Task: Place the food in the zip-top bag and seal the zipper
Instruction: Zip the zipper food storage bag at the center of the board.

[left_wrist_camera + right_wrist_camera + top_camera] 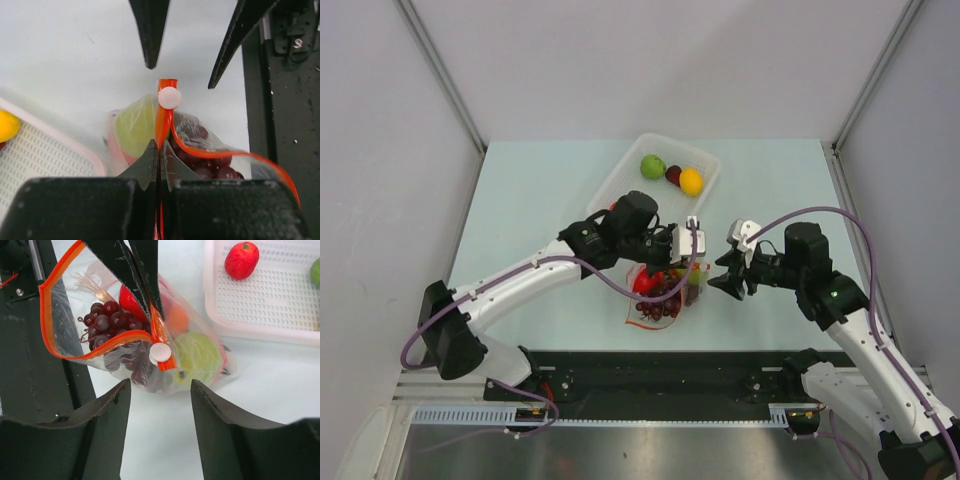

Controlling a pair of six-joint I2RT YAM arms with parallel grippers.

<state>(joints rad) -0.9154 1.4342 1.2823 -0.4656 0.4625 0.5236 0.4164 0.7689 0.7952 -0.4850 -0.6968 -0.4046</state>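
The left gripper [159, 165] clenches its two black fingers on the thin orange-red zipper [162, 125], which runs straight ahead from those jaws to one white round slider [160, 353]. Below the jaws is the clear floppy zip-top bag [65, 330], holding one dark purple grape bunch [105, 322] and one round green fruit [200, 357]. The right gripper [159, 410] has its jaws apart, gripping nothing, with the slider just ahead of their gap.

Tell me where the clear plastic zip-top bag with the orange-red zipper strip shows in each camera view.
Top external: clear plastic zip-top bag just below centre.
Left wrist: centre, its orange-red zipper strip pinched in the left hand.
Right wrist: upper left, mouth gaping.
Shared landmark: dark purple grape bunch inside it.
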